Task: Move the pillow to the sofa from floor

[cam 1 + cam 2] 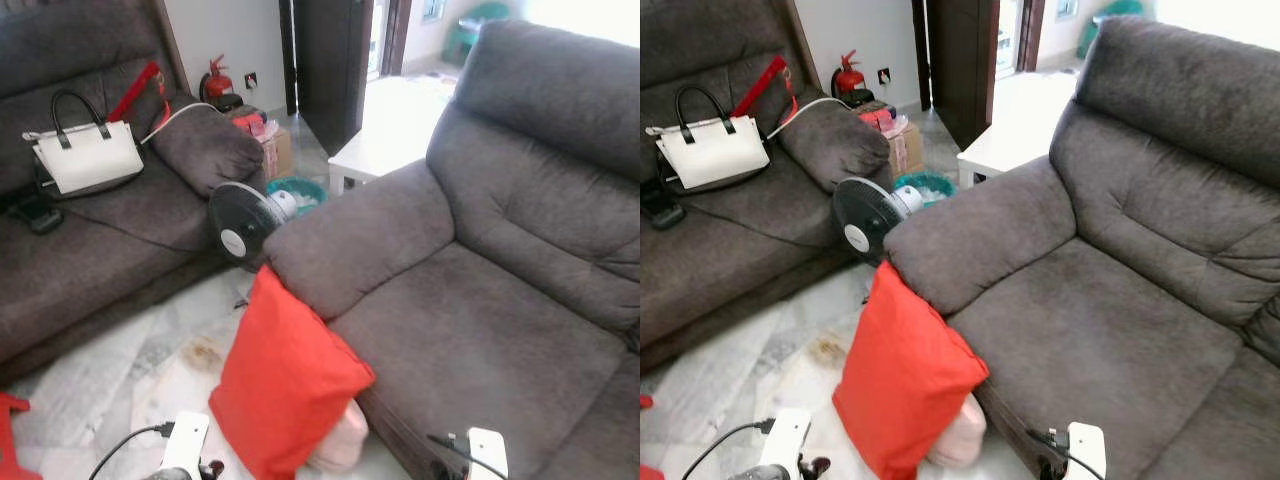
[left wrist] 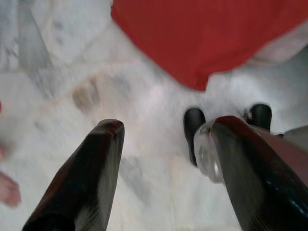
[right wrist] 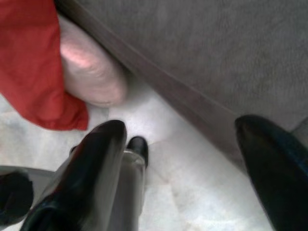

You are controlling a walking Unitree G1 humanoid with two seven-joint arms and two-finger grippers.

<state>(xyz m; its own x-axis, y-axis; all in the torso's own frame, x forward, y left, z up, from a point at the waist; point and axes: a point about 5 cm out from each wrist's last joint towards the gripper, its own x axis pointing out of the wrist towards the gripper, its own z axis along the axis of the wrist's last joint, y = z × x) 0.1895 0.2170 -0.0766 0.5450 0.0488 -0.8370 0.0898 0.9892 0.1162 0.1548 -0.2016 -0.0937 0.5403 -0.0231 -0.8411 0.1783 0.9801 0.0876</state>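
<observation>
A red pillow (image 1: 285,375) stands on its edge on the marble floor, leaning against the front of the grey sofa (image 1: 470,340) below its armrest. A pale pink cushion (image 1: 338,445) lies behind its lower corner. In the left wrist view my left gripper (image 2: 161,159) hangs open above the floor, a short way from the red pillow (image 2: 207,33). The right wrist view has my right gripper (image 3: 187,154) open too, low beside the sofa's base (image 3: 192,96), with the pink cushion (image 3: 89,72) and the red pillow (image 3: 29,62) just past its fingers.
A second grey sofa (image 1: 90,240) at the left carries a white handbag (image 1: 88,155). A black floor fan (image 1: 243,222) stands between the two sofas, with a teal basket (image 1: 298,190) and boxes behind it. A white table (image 1: 385,140) stands further back.
</observation>
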